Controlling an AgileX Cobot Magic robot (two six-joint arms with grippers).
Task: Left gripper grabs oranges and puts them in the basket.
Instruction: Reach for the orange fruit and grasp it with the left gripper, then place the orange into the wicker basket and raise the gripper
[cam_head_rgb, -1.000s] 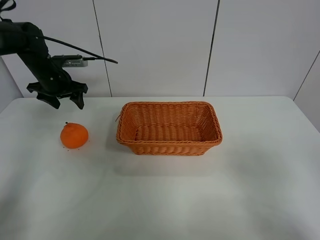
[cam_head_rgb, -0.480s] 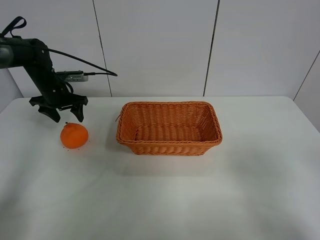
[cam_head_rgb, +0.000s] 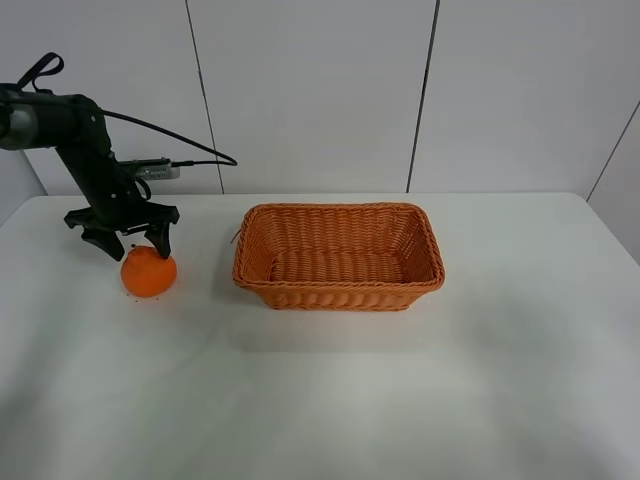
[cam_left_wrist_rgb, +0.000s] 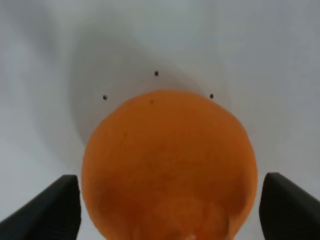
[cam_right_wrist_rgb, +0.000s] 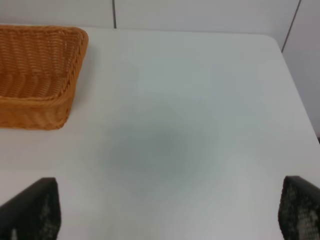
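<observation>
**A:** Where is the left claw (cam_head_rgb: 136, 248)?

**B:** Right over the orange (cam_head_rgb: 149, 274), fingers spread wide. In the wrist view one dark finger (cam_left_wrist_rgb: 50, 210) stands off each side of the fruit with a gap showing, so it is released, not gripping.

**A:** And the orange?

**B:** On the desk (cam_head_rgb: 330, 400), left of the basket (cam_head_rgb: 330, 296) and apart from it, with a strip of bare desk between them. It sits well in from the front edge.

**A:** Room around the basket?

**B:** It stands mid-desk, nearer the back edge and the wall (cam_head_rgb: 310, 90). Wide bare surface runs from its right rim to the desk's right edge.

**A:** The right claw (cam_right_wrist_rgb: 165, 210)?

**B:** Spread open above that bare stretch, holding nothing.
</observation>
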